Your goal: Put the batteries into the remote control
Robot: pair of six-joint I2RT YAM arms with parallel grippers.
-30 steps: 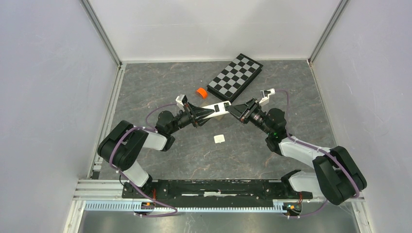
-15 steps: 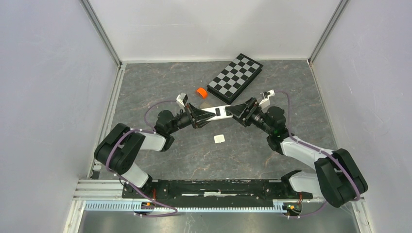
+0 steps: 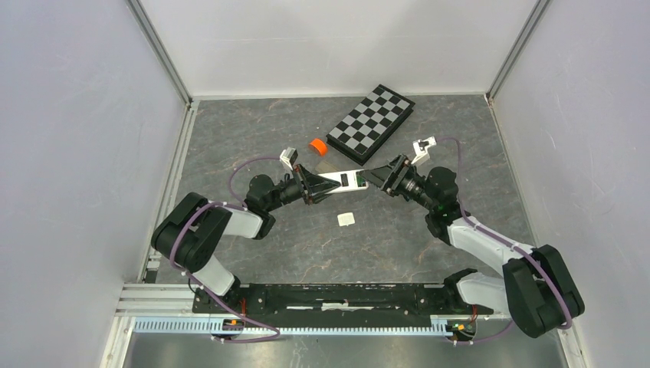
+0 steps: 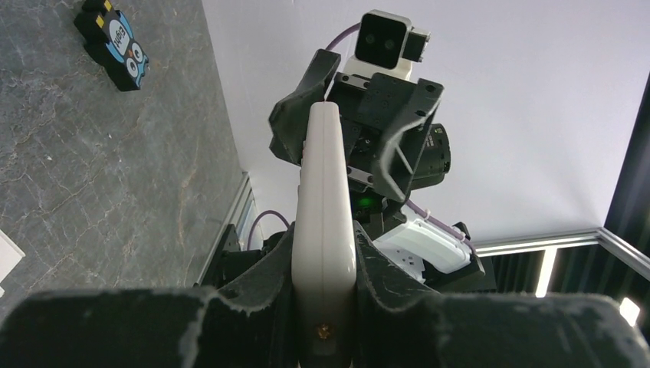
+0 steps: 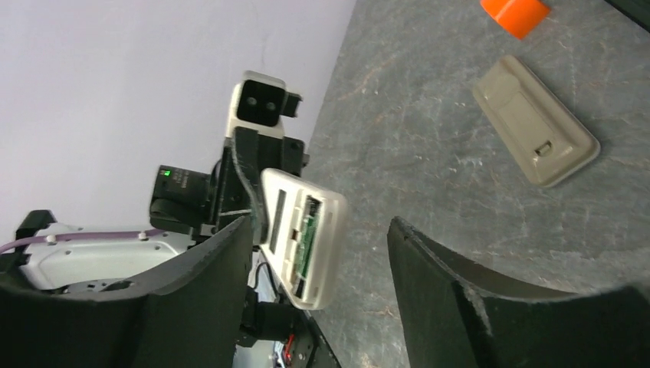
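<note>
Since the earlier frames the right gripper (image 3: 379,178) has opened its jaws at the end of the remote control (image 3: 345,179), and the whole pairing has shifted slightly away from the bases. The remote hangs above the table, its near end pinched between the pressed-together jaws of the left gripper (image 4: 326,257). Its long axis runs almost straight from that claw to the right one. The right gripper's fingers (image 5: 207,276) are spread, and the free end of the remote (image 5: 303,234) points into the gap without touching either one. The open battery bay faces up and toward the right wrist, showing something green inside; whether that is one of the batteries or bare circuitry I cannot tell. No loose cells are plainly visible. The detached cover (image 5: 534,130) lies flat on the table between the remote and the bases. The right arm is the free one and the closer to the bay.
</note>
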